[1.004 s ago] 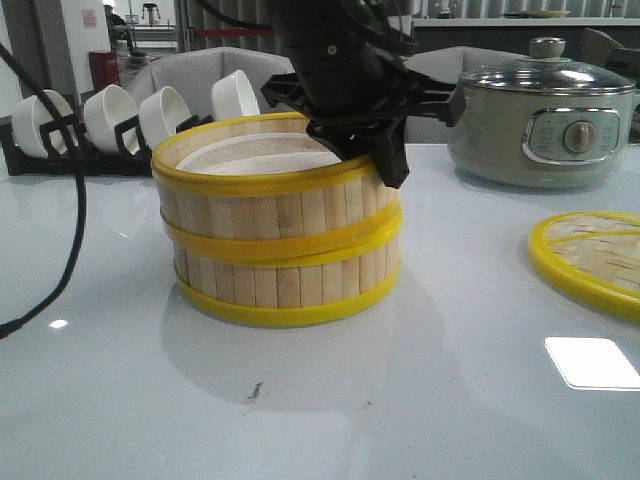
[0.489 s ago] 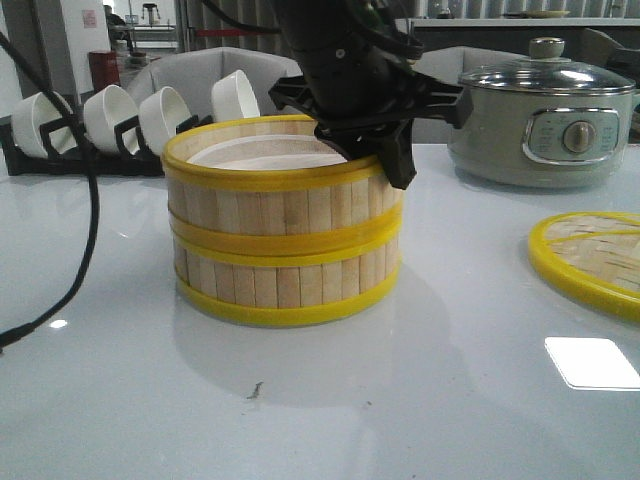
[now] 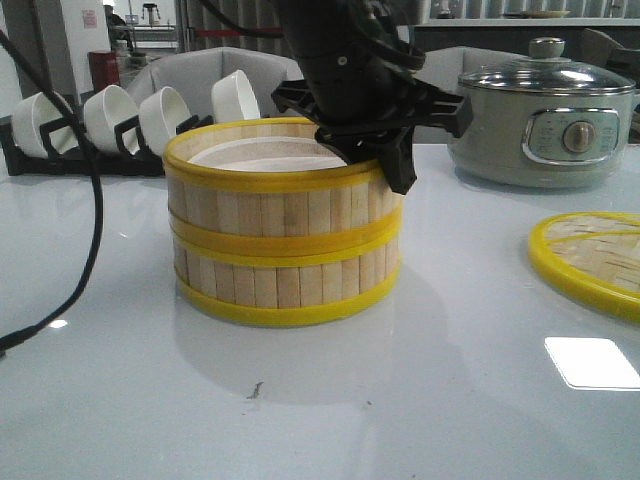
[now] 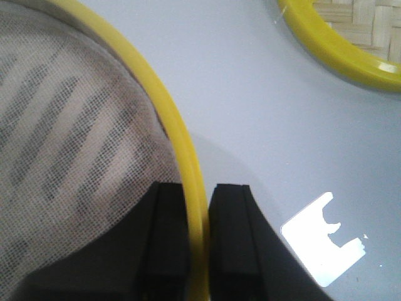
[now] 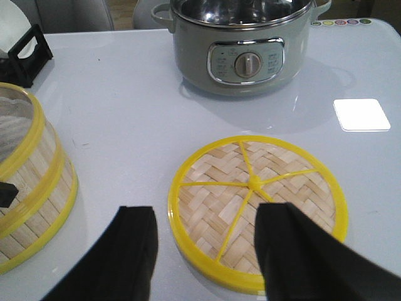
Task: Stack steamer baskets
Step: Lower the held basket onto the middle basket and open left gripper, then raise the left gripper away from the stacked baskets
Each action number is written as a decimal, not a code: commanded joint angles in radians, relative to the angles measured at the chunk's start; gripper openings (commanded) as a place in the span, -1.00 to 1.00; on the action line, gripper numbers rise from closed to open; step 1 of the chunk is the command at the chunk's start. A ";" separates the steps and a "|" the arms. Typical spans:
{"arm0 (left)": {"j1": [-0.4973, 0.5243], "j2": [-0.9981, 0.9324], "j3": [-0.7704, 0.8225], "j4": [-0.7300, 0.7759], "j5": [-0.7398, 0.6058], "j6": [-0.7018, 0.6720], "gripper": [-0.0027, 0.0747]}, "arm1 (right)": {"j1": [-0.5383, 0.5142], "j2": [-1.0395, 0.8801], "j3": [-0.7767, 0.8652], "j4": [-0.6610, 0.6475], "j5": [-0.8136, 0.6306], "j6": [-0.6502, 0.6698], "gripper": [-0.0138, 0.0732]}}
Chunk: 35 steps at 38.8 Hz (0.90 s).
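Stacking looks all but finished from where I stand: the upper steamer basket (image 3: pixel 275 195) sits squarely on the lower steamer basket (image 3: pixel 285 280), their yellow rims meeting in one band around the middle, and the pair stands on the pale glossy surface (image 3: pixel 420 400) left of centre, in front of a black rack of white bowls (image 3: pixel 130 118). The left gripper (image 4: pixel 197 241) is at the right-hand near edge of the upper basket, and the wrist view shows its fingers (image 4: pixel 169 238) closed down on the yellow top rim, one inside against the mesh liner, one outside, with only the rim between them. I would judge the step in hand to be the release after placing.

What comes next, as I read it, is for those fingers to part and the arm to lift straight up, without dragging the rim sideways and skewing the stack. The top basket looks level now, so a clean vertical exit should leave it so.

The right gripper (image 5: pixel 207 251) hangs with its fingers spread wide and nothing held, above the woven bamboo lid (image 5: pixel 257 204), which lies flat well to the right of the stack. Behind it stands the grey-green electric pot (image 5: pixel 241 47) under a glass cover.

As for writing, the pot's control panel has small markings around its knob, too fine to read, and I can make out no brand anywhere.
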<state>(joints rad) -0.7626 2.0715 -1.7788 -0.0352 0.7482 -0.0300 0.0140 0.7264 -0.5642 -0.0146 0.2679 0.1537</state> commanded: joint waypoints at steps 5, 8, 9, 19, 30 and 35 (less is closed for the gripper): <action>-0.007 -0.064 -0.078 0.035 -0.055 0.004 0.10 | -0.004 -0.001 -0.039 -0.013 -0.071 -0.009 0.39; -0.007 -0.064 -0.122 0.035 -0.026 0.004 0.20 | -0.004 -0.001 -0.039 -0.013 -0.068 -0.009 0.39; -0.007 -0.064 -0.136 0.035 -0.015 0.004 0.21 | -0.004 -0.001 -0.039 -0.013 -0.067 -0.009 0.39; -0.005 -0.073 -0.258 0.035 0.074 0.004 0.17 | -0.004 -0.001 -0.039 -0.013 -0.057 -0.009 0.39; 0.096 -0.203 -0.275 0.051 0.053 0.003 -0.66 | -0.004 -0.001 -0.039 -0.013 -0.058 -0.009 0.39; 0.213 -0.313 -0.265 0.051 0.094 0.003 -0.68 | -0.004 -0.001 -0.039 -0.013 -0.057 -0.009 0.39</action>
<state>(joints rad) -0.6039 1.8790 -2.0166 0.0095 0.8758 -0.0265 0.0140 0.7264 -0.5642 -0.0146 0.2861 0.1537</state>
